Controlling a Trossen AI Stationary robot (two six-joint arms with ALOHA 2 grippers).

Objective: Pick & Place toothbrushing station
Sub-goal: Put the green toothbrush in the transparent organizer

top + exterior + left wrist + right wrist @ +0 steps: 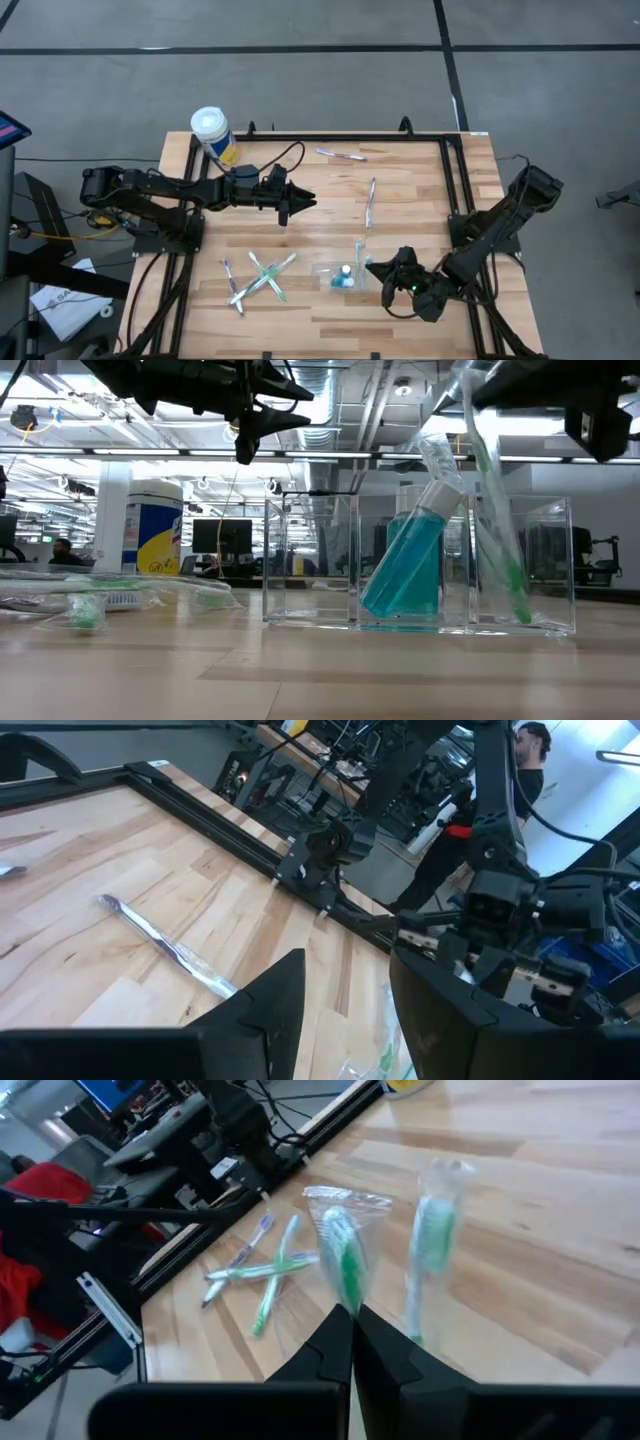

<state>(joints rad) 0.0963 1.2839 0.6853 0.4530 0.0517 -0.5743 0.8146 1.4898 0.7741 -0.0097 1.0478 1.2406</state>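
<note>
The clear plastic holder stands on the table at the near middle; the low view shows its side-by-side compartments. A teal-blue tube leans in the middle compartment. My right gripper is just right of the holder, shut on a wrapped green toothbrush. A second wrapped piece stands up beside it. My left gripper is open and empty above the table's middle, clear of the wood. My right gripper pinches the green toothbrush between its two fingers, on the wrapped shaft just below the head. The fingers come from the table's right side. The toothbrush stands tilted, head up, with its lower end in the holder's right compartment.
Several loose toothbrushes lie at the near left, one lies in the middle and one lies near the far edge. A white-capped canister with a yellow label stands at the far left corner. A black rail frames the table.
</note>
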